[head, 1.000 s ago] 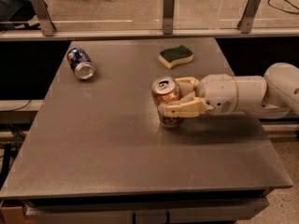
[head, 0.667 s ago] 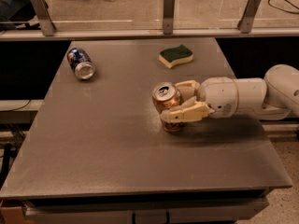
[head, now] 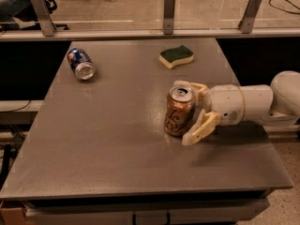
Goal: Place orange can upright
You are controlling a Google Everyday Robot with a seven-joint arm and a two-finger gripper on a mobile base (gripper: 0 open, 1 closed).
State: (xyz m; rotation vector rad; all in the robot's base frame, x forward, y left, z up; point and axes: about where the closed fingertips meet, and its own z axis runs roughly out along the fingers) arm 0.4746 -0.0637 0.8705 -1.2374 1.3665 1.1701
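Note:
The orange can (head: pixel 178 111) stands upright on the grey table (head: pixel 117 139), right of the middle, its silver top facing up and pale lettering on its side. My gripper (head: pixel 184 112) reaches in from the right on a white arm (head: pixel 248 104). Its pale fingers straddle the can: one finger (head: pixel 192 86) lies behind the can's top, the other finger (head: pixel 200 128) sits in front, spread a little off the can's side. The gripper is open.
A blue can with a silver end (head: pixel 81 63) lies on its side at the table's back left. A green and yellow sponge (head: pixel 176 56) lies at the back, right of the middle. A rail with metal posts (head: pixel 169 6) runs behind the table.
The near finger has swung away from the can, so the grip has opened. The can stays standing a little further right.

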